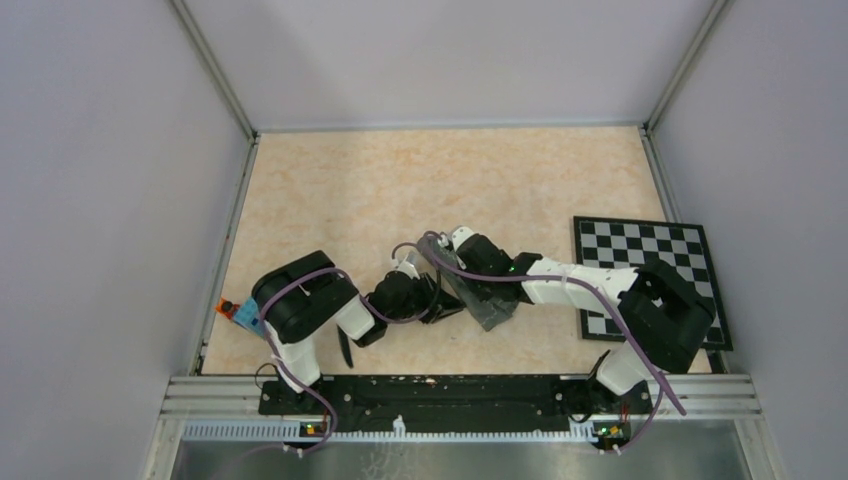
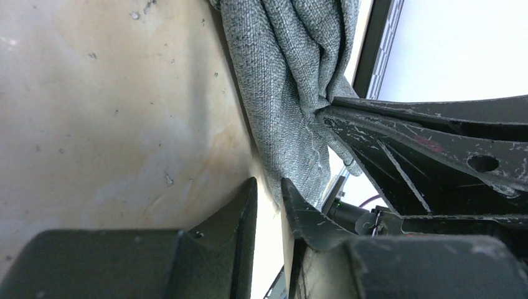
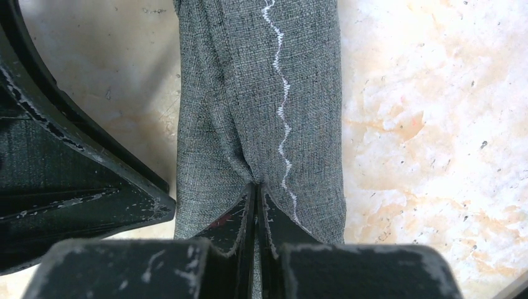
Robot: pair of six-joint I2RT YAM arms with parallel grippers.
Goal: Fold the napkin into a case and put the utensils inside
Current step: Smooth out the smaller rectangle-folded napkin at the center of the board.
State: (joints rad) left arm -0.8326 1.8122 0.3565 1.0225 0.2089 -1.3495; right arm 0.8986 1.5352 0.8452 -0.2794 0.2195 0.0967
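The dark grey napkin [image 1: 488,308] is bunched into a narrow strip between the two arms at the table's middle. My right gripper [image 3: 257,185] is shut on a fold of the napkin [image 3: 236,93], next to its pale stitched hem line [image 3: 283,93]. My left gripper [image 2: 268,182] stands narrowly open, and the napkin's [image 2: 286,81] lower edge hangs right at its fingertips. In the left wrist view the right gripper's fingers [image 2: 423,143] pinch the cloth from the right. From above, the left gripper [image 1: 442,300] and right gripper [image 1: 468,286] nearly touch. A dark utensil lies beside the left arm, near the table's front edge.
A black-and-white checkered board [image 1: 645,250] lies at the right, partly under the right arm. Grey walls with metal rails enclose the beige marbled table [image 1: 450,180]. The left gripper's finger [image 3: 75,168] is close on the left in the right wrist view.
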